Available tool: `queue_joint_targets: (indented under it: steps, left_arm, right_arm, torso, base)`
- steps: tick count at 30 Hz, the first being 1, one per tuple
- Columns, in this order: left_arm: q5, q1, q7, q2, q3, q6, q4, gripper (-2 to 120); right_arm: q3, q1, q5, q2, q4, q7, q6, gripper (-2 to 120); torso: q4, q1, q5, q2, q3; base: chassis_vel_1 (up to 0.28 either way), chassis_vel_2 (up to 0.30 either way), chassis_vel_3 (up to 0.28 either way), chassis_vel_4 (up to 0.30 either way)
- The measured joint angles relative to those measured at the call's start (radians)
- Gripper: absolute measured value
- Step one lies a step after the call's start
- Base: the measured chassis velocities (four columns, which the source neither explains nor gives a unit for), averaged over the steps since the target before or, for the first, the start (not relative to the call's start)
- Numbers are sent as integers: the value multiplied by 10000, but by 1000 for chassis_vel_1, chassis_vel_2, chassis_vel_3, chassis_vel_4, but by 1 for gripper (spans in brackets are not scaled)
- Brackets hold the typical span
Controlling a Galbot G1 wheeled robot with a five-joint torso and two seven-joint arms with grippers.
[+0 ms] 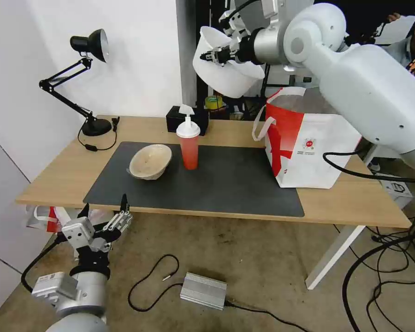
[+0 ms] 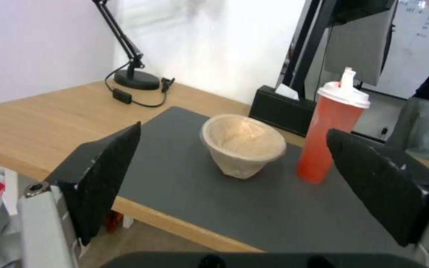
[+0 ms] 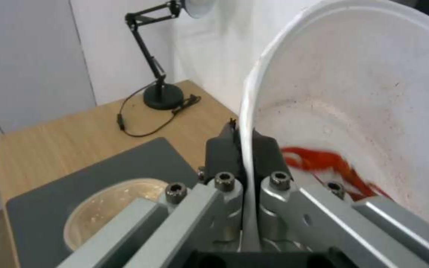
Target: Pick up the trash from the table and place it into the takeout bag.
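My right gripper is shut on the rim of the wide white bowl, holding it tilted high in the air, left of the takeout bag. In the right wrist view the white bowl has red scraps inside, and my pads pinch its wall. On the dark grey mat stand the beige bowl and the red drink cup with a white lid. My left gripper hangs open just in front of the table's front edge, above the table top, facing the beige bowl and the cup.
A black desk lamp stands at the table's back left with its cord trailing. A black tissue box sits behind the cup. Cables and a silver power brick lie on the floor. A person stands at the far right.
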Motion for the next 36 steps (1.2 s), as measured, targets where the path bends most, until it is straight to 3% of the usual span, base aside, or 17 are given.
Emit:
queue_joint_targets:
  steps: [21, 36]
  left_arm:
    - [-51, 14, 19, 6, 39, 2, -31, 100]
    - [-59, -92, 33, -70, 180, 25, -7, 100]
  right_arm:
    - [409, -488, 7, -1257, -177, 36, 0, 0]
    - [737, -819, 17, -1755, -431, 127, 1, 0]
  torso:
    - [0, 0, 1, 0, 0]
    - [0, 0, 0, 0, 0]
  base:
    - [0, 0, 0, 0]
    - [0, 0, 0, 0]
